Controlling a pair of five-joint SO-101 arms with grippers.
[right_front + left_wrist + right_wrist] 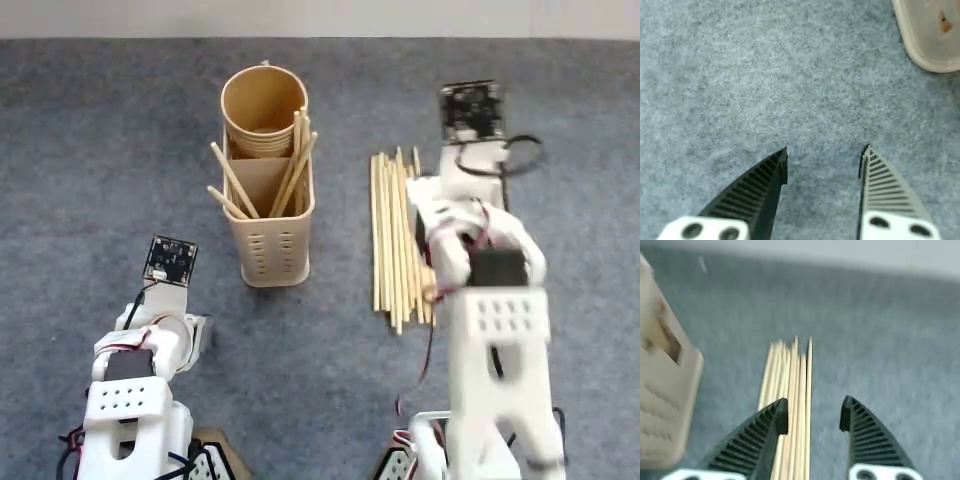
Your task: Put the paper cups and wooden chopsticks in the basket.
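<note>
A beige basket [272,245] stands mid-table. Stacked paper cups [263,108] fill its far compartment, and several wooden chopsticks [262,185] lean in the near one. A pile of loose chopsticks [393,235] lies on the carpet to the basket's right. My right arm [478,250] hangs over that pile. Its gripper [812,412] is open just above the sticks [791,385], which run under one finger and into the gap. My left gripper [822,160] is open over bare carpet near the basket's corner [932,37], holding nothing.
Grey carpet [100,150] covers the table. The left arm [145,360] sits at the near left, short of the basket. In the right wrist view the basket's wall [662,390] stands close beside the chopstick pile.
</note>
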